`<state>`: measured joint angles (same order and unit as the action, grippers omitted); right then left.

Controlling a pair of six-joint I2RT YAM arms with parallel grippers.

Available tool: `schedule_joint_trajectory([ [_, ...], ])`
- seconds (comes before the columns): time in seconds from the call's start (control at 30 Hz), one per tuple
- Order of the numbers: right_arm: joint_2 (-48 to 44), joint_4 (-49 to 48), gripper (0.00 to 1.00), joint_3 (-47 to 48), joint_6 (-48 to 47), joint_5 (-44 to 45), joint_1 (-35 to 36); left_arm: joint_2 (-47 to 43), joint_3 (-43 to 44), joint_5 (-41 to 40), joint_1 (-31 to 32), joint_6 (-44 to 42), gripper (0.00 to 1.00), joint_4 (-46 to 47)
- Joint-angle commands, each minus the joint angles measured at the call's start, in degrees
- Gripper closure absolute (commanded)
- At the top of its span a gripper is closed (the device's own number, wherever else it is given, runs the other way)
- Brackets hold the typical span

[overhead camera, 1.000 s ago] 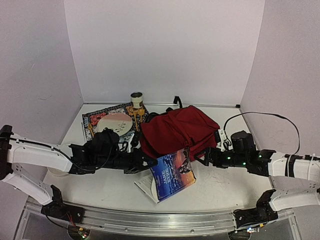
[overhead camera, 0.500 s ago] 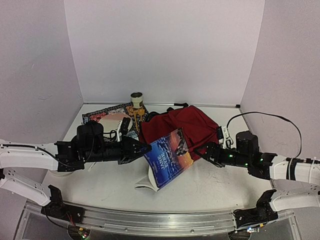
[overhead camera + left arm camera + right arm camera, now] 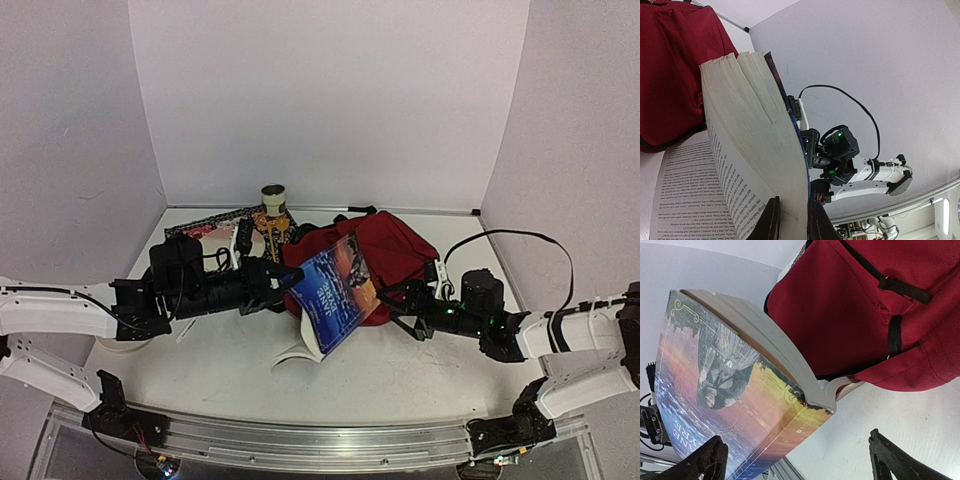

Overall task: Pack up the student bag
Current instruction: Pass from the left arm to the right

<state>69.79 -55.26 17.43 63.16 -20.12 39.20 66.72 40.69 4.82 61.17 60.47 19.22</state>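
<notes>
The dark-red student bag point(image 3: 385, 248) lies at the back middle of the table. A paperback book point(image 3: 335, 293) with a blue and orange cover stands tilted against the bag's front, with some lower pages hanging open onto the table. My left gripper point(image 3: 288, 282) is shut on the cover and a thick block of pages, holding the book up. In the left wrist view the gripper point(image 3: 792, 220) pinches the page block point(image 3: 750, 135) beside the bag point(image 3: 675, 75). My right gripper point(image 3: 402, 305) is open and empty, low by the bag's front right. In its wrist view the gripper point(image 3: 799, 456) faces the book point(image 3: 725, 395) and the bag point(image 3: 865, 305).
A paper cup point(image 3: 273, 197) stands at the back. A flat patterned item point(image 3: 200, 226) and a small yellowish object point(image 3: 270, 228) lie behind my left arm. Walls close in on the left, back and right. A metal rail point(image 3: 300, 440) runs along the near edge.
My left gripper has raised the book off the table and carried it back toward the bag. My right gripper has moved left, closer to the bag.
</notes>
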Motion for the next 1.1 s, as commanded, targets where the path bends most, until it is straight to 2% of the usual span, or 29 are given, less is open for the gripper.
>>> schedule_joint_trajectory([
  [0.0,3.65,-11.31,0.02,1.08,4.37,-3.24,0.89,1.19,1.98,-2.33,-0.43,3.31,1.00,21.79],
  [0.13,8.09,-14.55,0.02,2.09,6.36,-3.41,1.69,4.07,1.02,-1.40,-0.36,6.48,1.00,26.27],
  [0.33,12.96,-23.15,0.02,3.43,9.95,-5.56,2.19,5.80,3.64,-0.30,0.01,7.00,1.00,28.18],
  [0.7,11.42,-24.14,0.02,12.50,11.17,-8.47,2.28,7.47,9.53,1.80,0.01,5.94,1.00,28.45],
  [0.8,11.51,-24.28,0.07,14.47,11.19,-8.92,2.28,8.02,11.01,2.79,0.01,5.84,1.00,28.62],
  [1.07,10.70,-26.26,0.30,16.19,10.82,-8.54,2.33,7.92,10.21,2.44,0.01,6.35,1.00,28.66],
])
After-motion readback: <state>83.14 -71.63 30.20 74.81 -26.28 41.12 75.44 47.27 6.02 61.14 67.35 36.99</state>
